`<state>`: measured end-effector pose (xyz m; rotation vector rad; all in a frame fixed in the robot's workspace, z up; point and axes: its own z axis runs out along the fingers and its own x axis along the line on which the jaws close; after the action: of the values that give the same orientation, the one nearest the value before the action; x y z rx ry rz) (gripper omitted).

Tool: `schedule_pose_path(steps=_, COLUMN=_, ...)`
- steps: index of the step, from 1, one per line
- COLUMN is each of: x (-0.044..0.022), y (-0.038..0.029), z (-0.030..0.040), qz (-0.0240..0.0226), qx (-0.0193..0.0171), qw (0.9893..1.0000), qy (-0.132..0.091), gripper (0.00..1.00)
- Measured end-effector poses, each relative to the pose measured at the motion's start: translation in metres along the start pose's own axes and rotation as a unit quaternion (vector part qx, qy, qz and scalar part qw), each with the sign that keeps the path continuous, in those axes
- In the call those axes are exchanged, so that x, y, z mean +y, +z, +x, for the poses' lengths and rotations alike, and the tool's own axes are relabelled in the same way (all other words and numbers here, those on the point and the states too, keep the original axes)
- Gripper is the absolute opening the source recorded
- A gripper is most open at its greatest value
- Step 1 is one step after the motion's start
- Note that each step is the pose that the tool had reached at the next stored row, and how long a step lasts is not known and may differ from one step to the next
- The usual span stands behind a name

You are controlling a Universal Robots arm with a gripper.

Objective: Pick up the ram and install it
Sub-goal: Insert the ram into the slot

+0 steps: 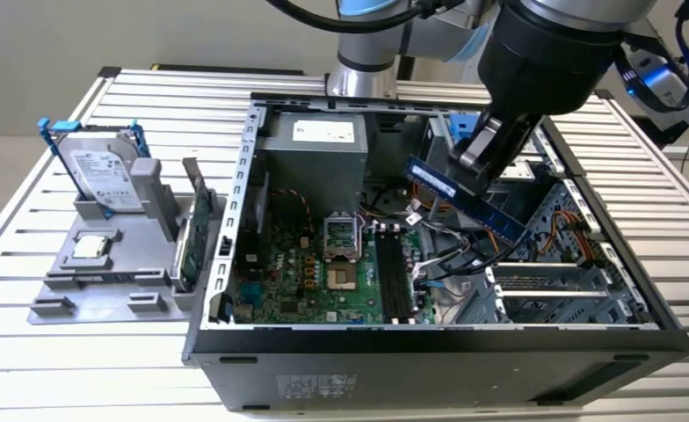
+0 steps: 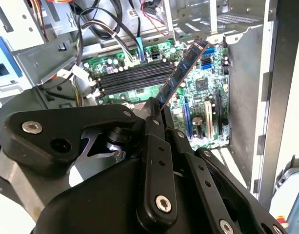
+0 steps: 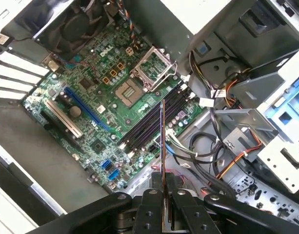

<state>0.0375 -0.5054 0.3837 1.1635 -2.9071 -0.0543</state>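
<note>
ram (image 1: 471,200): held tilted at the exterior view's right, above the cables in the open case (image 1: 438,341).
gripper (image 1: 476,163): clamped on the ram's upper part.

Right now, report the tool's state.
Tool: closed, holding the ram above the cables beside the memory slots of the open computer case.

The arm (image 1: 550,48) comes down from the top of the exterior view, its thick dark wrist angled downward toward the exterior view's left. The gripper (image 1: 471,167) hangs below the wrist. In the first wrist view its fingers (image 3: 150,204) are pressed together on the middle of the ram (image 3: 162,141), held edge-on between them.
</note>
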Motion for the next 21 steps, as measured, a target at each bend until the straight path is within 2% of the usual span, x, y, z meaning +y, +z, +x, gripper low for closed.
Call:
schedule_pose_path(steps=6, x=0.0000, y=0.0001, z=0.0000, qz=0.0001, qx=-0.0010, qw=0.9996, qy=0.029, gripper=0.00)
schedule_pose_path(steps=11, x=0.0000, y=0.0001, z=0.0000, qz=0.0002, qx=-0.0019, qw=0.9986, qy=0.052, gripper=0.00)
schedule_pose_path(steps=16, x=0.0000, y=0.0001, z=0.0000, qz=0.0003, qx=-0.0027, qw=0.9971, qy=0.076, gripper=0.00)
schedule_pose_path(steps=21, x=0.0000, y=0.0001, z=0.0000, qz=0.0003, qx=-0.0036, qw=0.9950, qy=0.099, gripper=0.00)
